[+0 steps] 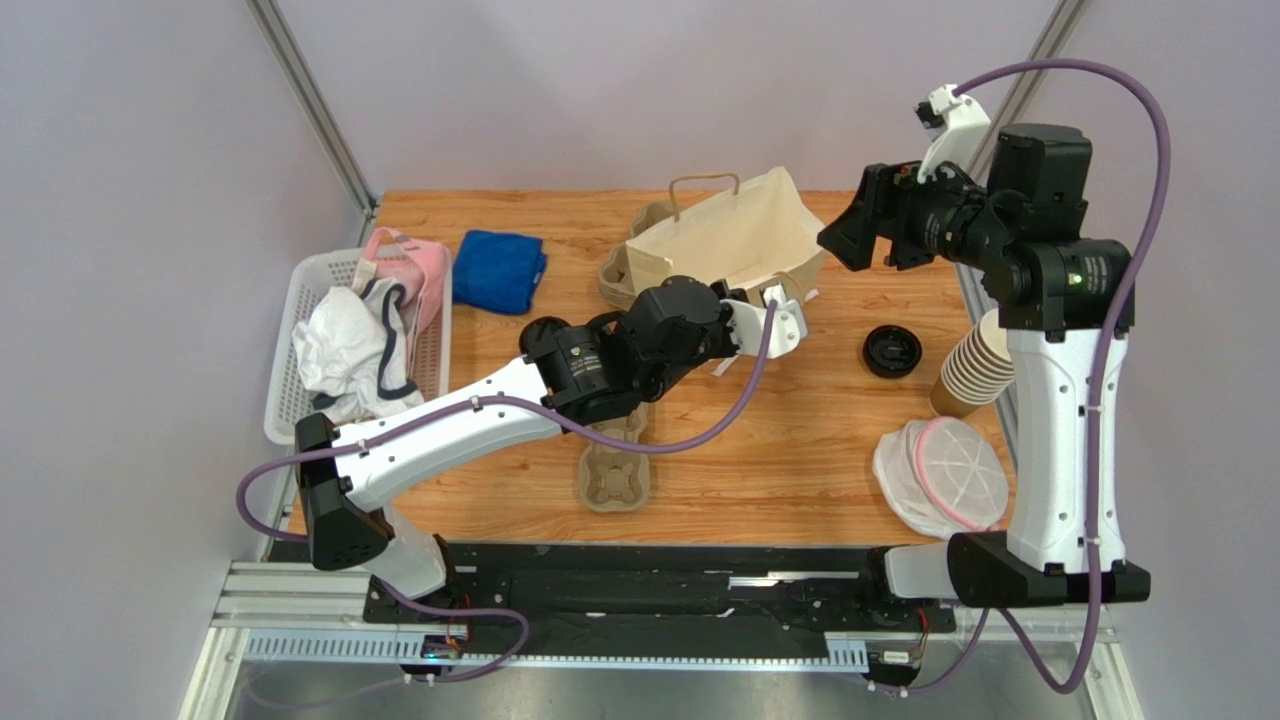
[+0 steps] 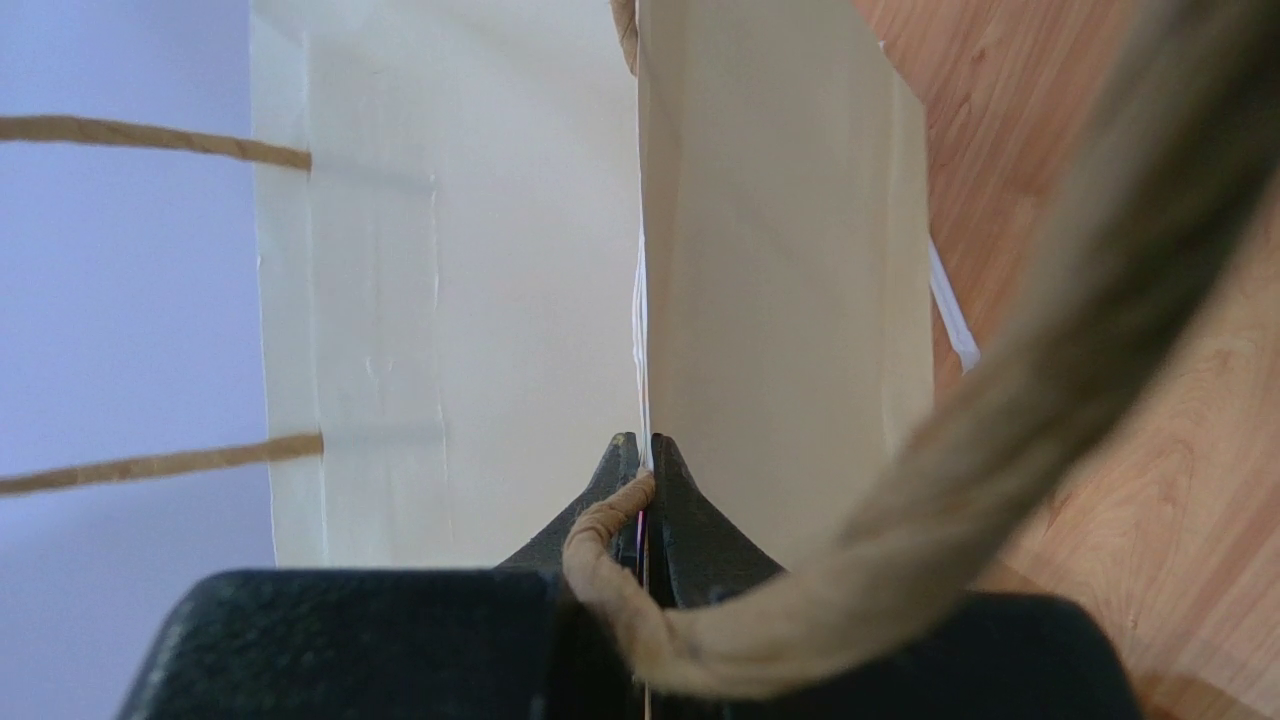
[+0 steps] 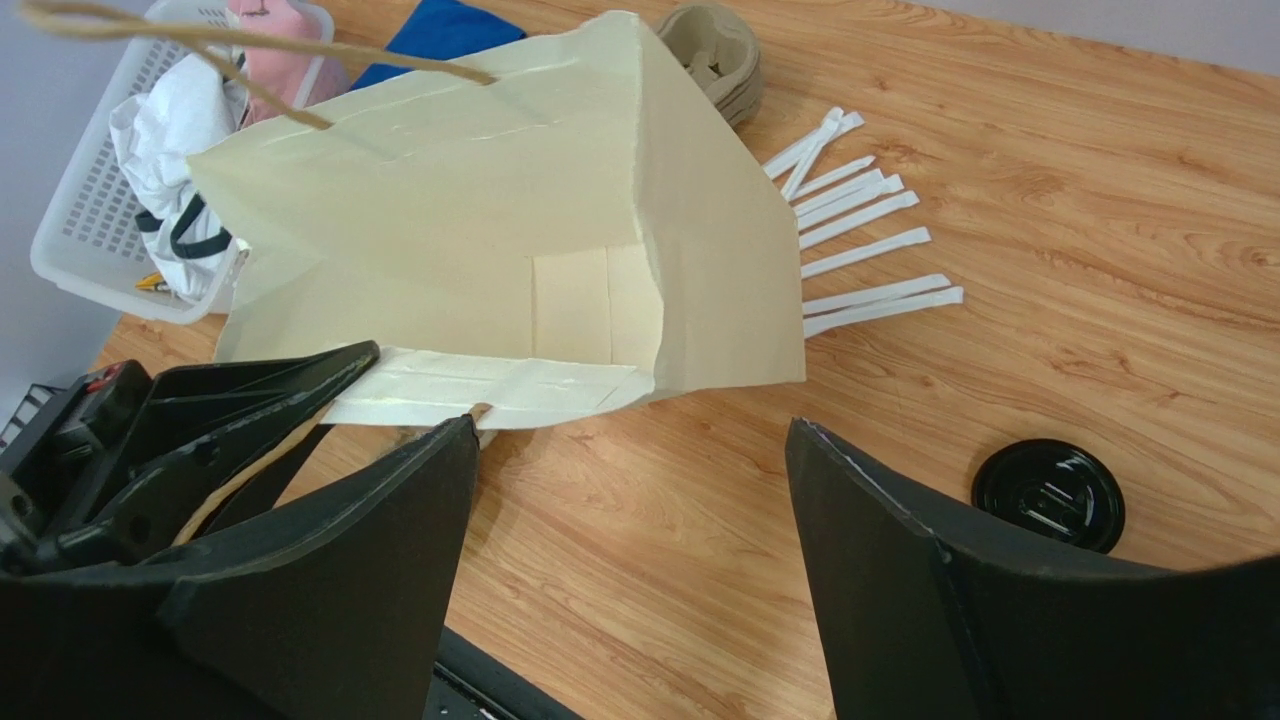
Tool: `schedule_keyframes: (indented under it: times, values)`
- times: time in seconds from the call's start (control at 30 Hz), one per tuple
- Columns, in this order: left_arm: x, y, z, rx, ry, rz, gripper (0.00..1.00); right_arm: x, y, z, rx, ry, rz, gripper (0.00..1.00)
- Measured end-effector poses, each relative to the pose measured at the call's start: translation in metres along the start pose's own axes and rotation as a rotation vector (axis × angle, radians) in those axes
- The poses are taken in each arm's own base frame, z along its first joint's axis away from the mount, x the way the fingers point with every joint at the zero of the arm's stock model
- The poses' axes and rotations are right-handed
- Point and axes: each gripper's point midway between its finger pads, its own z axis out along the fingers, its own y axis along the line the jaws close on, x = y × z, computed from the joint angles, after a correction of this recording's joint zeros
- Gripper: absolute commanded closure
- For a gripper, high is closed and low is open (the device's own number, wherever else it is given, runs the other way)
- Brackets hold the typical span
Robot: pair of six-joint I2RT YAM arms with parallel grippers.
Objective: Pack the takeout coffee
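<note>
Nearest the top camera, at 6 o'clock, the two arm bases sit on the black rail at the near edge of the table (image 1: 781, 450). Just beyond them a cardboard cup carrier (image 1: 615, 477) lies flat at 7 o'clock from the table's middle. A round white-and-pink mesh cover (image 1: 944, 476) lies at 4 o'clock, beside the right arm's column.

Farther back, at 3 o'clock, a stack of lidless cups (image 1: 974, 365) stands upright, with a loose black lid (image 1: 891, 350) just beside it at its 9 o'clock. At 9 o'clock a white basket (image 1: 286, 375) holds crumpled clothes.

The left gripper (image 1: 781, 318) reaches to mid-table. Its wrist view shows the fingers (image 2: 684, 503) pinched together on the rim of the paper bag (image 1: 736, 240), with the twine handle (image 2: 601, 548) caught at the same spot. A blue cloth (image 1: 499, 270) lies at 11 o'clock.

The right gripper (image 1: 849, 225) hangs above the table at 1 o'clock, its jaws apart with nothing between them. From its wrist camera the bag lies at 11 o'clock of the gap, white paper strips (image 3: 864, 248) at 1 o'clock and the lid at 3 o'clock.

The takeout coffee shows in no view and the bag's inside looks empty, so I cannot tell where it lies relative to either gripper.
</note>
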Motion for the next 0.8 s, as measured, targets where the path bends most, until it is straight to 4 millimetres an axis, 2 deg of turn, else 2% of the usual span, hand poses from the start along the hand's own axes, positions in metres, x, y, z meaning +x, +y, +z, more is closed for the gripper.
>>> schedule_keyframes:
  times: [0.2,0.37,0.5,0.53,0.63,0.8]
  values:
    - [-0.005,0.000,-0.001,-0.002,-0.013,-0.022,1.00,0.001,-0.006,0.025,-0.010,0.032,-0.010,0.24]
    - [-0.008,-0.004,-0.002,0.012,-0.026,-0.036,1.00,-0.003,-0.009,0.044,-0.007,0.035,-0.035,0.34]
    - [-0.012,-0.005,-0.003,0.015,-0.035,-0.059,1.00,-0.002,-0.012,0.056,-0.005,0.045,-0.043,0.54]
    - [-0.012,-0.005,-0.003,0.014,-0.036,-0.063,1.00,-0.001,-0.013,0.057,-0.004,0.047,-0.045,0.69]
    - [-0.014,-0.004,-0.003,0.013,-0.040,-0.078,1.00,0.001,-0.016,0.060,0.008,0.053,-0.050,1.00]
    - [-0.017,-0.009,-0.005,0.039,-0.062,-0.112,0.82,0.001,-0.019,0.061,0.025,0.055,-0.057,1.00]
